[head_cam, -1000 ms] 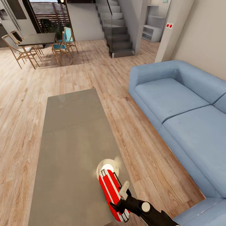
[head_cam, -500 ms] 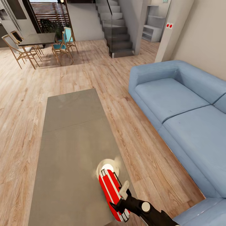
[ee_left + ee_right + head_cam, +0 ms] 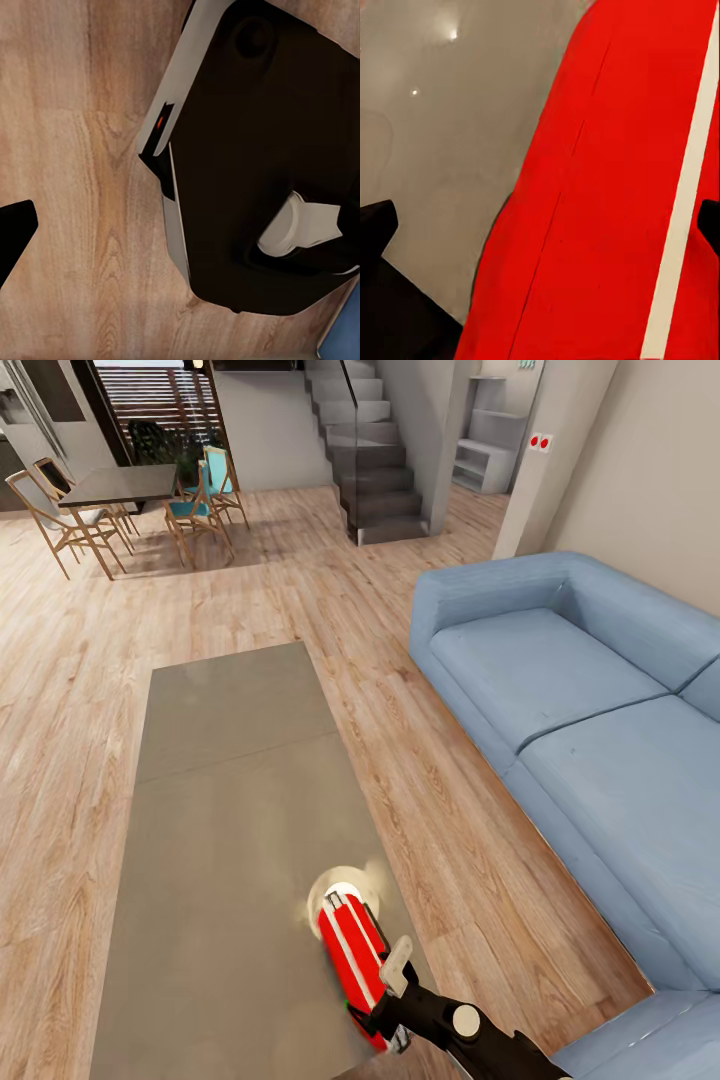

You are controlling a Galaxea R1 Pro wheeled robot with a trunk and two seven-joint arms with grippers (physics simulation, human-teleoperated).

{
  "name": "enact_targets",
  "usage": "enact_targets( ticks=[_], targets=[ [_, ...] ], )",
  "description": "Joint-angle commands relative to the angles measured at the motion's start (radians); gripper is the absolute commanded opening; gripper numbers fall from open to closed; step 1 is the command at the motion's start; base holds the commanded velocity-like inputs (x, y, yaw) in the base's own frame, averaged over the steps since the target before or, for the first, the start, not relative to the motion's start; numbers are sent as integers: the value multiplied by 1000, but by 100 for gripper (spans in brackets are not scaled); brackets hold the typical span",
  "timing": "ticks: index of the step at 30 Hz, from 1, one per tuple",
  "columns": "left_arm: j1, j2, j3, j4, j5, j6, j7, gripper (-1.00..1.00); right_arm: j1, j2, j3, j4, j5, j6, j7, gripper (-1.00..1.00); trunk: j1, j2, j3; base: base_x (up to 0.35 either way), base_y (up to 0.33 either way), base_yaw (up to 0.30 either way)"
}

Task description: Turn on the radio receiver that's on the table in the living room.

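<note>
fingers point(image 3: 385, 1028) of the right arm touch the radio receiver point(image 3: 352, 952); spread hidden, cannot tell.

One radio receiver point(image 3: 352, 960); one desk point(image 3: 220, 810); one blue sofa point(image 3: 580, 740); one dining table point(image 3: 120, 484); one staircase point(image 3: 370, 460).

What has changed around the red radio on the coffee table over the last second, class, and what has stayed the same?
The radio receiver has shifted slightly under the right tool: its near end now sits further in under the tool, and less of its striped side shows than before. A small green light now shows beside the tool. The table, the sofa and the camera view are unchanged.
</note>
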Motion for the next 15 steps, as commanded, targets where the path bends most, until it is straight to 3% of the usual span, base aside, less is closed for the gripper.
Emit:
enact_targets(
  ticks=[1,15],
  targets=[
    [0,0,0,0,0,0,0,100,0,0,0,0,0,0,0,100,0,0,0,0,0,0],
    [0,0,1,-1,0,0,0,100,0,0,0,0,0,0,0,100,0,0,0,0,0,0]
  ],
)
